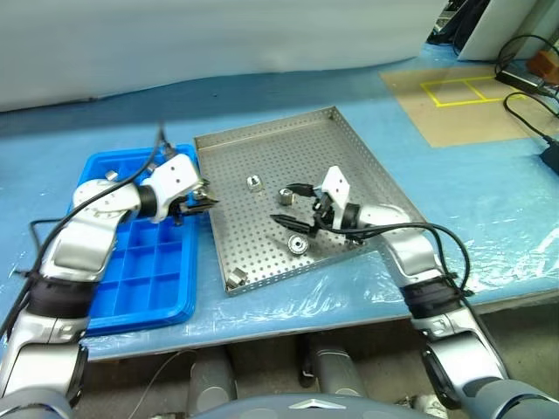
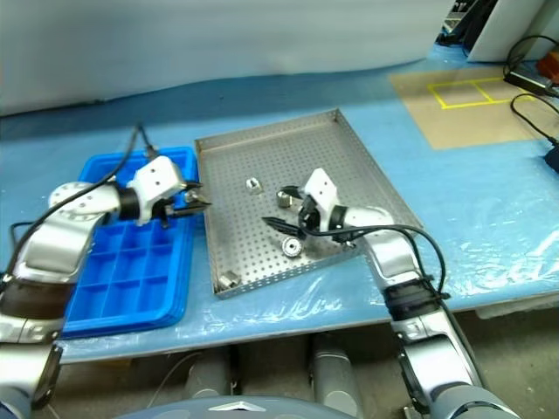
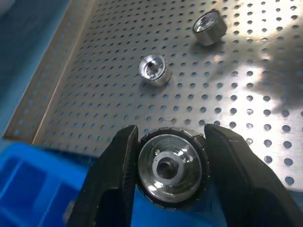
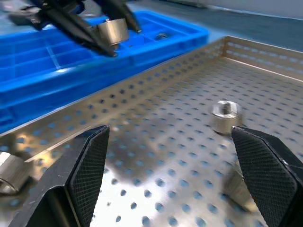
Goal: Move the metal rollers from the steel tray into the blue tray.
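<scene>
My left gripper (image 1: pixel 199 206) is shut on one metal roller (image 3: pixel 170 165), held in the air over the seam between the blue tray (image 1: pixel 140 271) and the steel tray (image 1: pixel 349 157). The held roller (image 4: pixel 112 30) also shows in the right wrist view. My right gripper (image 1: pixel 284 203) hovers open over the middle of the steel tray, pointing toward the left gripper. A loose roller (image 1: pixel 286 194) lies on the perforated floor just ahead of its fingers (image 4: pixel 90 175). Other rollers lie at the tray's middle (image 1: pixel 254 182), front (image 1: pixel 298 243) and front left corner (image 1: pixel 237 278).
Both trays sit on a table covered in blue plastic sheet (image 1: pixel 489 218). Black cables (image 1: pixel 524 96) and a taped yellow square (image 1: pixel 458 90) lie at the far right. The table's front edge (image 1: pixel 288 327) runs just below the trays.
</scene>
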You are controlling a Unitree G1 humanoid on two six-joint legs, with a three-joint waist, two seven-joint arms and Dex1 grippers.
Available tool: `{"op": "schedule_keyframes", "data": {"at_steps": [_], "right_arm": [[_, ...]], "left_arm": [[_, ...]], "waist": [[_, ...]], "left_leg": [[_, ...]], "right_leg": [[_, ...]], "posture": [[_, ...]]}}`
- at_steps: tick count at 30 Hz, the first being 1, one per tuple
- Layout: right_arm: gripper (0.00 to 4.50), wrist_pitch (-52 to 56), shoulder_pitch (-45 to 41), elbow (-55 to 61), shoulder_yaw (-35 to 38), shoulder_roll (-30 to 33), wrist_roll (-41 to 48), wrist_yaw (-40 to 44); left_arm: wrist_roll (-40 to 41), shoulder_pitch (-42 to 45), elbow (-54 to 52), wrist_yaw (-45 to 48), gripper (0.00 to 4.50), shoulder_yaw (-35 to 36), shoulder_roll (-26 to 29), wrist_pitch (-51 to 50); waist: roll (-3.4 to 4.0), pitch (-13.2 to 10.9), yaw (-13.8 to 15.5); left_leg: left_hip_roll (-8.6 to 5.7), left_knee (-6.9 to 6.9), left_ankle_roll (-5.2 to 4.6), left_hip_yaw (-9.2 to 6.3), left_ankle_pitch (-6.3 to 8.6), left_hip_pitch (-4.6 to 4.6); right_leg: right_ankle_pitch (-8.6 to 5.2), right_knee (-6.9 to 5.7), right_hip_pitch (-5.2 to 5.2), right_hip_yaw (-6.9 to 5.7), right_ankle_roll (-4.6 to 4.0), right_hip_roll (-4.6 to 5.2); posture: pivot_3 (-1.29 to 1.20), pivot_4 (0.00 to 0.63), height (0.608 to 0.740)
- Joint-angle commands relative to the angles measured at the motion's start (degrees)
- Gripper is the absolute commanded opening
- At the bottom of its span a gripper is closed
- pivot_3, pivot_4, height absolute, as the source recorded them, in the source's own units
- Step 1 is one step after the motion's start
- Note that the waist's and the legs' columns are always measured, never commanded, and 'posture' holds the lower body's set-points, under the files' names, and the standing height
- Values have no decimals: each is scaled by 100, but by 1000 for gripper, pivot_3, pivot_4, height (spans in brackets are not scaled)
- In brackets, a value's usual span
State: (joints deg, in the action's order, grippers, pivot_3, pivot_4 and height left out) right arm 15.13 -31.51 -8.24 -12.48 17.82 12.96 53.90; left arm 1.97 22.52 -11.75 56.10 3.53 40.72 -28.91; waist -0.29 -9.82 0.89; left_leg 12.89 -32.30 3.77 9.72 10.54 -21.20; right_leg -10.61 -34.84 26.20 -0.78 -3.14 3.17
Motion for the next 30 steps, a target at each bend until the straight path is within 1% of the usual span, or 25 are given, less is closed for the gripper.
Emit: {"op": "schedule_keyframes", "data": {"at_steps": [1,3,6,8,13,15,19,24,30], "right_arm": [[4317,-564,-584,-458,-169,-330,32,418],[4317,-803,-887,-885,-270,-549,-66,559],[4317,-1082,-1209,-1370,-361,-782,-166,723],[4317,-1201,-1345,-1578,-375,-877,-201,828],[4317,-1285,-1535,-1789,-378,-1011,-231,1016],[4317,-1296,-1584,-1825,-388,-1040,-259,1048],[4317,-1264,-1667,-1812,-384,-1064,-300,1061],[4317,-1205,-1665,-1707,-368,-1017,-360,1046],[4317,-1109,-1579,-1517,-345,-926,-391,927]], "left_arm": [[87,-653,-921,-582,1873,965,194,-767],[-102,-1290,-1188,-947,1873,1435,228,-926],[-85,-2074,-1659,-1289,1873,2086,120,-1176],[-71,-2563,-1949,-1523,1873,2509,-51,-1370],[102,-3501,-2450,-1783,1873,3107,-472,-1584],[117,-3646,-2411,-1959,1873,3156,-628,-1528],[102,-3751,-2153,-2244,1873,3004,-807,-1317],[133,-3388,-1790,-2560,1873,2760,-851,-1198],[170,-3135,-1428,-2679,1873,2385,-802,-980]], "waist": [[0,0,51],[-2,0,97],[-11,-3,261],[-17,-6,431],[-19,-7,693],[-19,-8,789],[-19,-7,868],[-19,-7,945],[-18,-7,936]], "left_leg": [[2,1,-3,-6,1,-2],[8,1,-5,-17,3,-5],[11,5,-7,-33,3,-17],[13,4,-8,-47,4,-33],[11,-3,-13,-64,7,-50],[11,-4,-12,-73,7,-48],[14,-2,-7,-97,4,-40],[11,-2,-5,-102,3,-38],[6,-3,-4,-102,2,-41]], "right_leg": [[-2,-2,2,-12,-5,1],[-5,2,-2,-31,-11,2],[-12,10,-4,-55,-19,5],[-16,16,-4,-70,-26,6],[-21,20,-5,-80,-29,12],[-21,16,-7,-81,-28,11],[-22,8,-16,-90,-27,9],[-22,7,-18,-89,-26,8],[-22,10,-16,-86,-26,8]], "posture": [[175,150,740],[238,150,740],[327,150,740],[350,150,740],[410,150,740],[422,150,740],[423,150,740],[413,150,740],[374,150,740]]}}
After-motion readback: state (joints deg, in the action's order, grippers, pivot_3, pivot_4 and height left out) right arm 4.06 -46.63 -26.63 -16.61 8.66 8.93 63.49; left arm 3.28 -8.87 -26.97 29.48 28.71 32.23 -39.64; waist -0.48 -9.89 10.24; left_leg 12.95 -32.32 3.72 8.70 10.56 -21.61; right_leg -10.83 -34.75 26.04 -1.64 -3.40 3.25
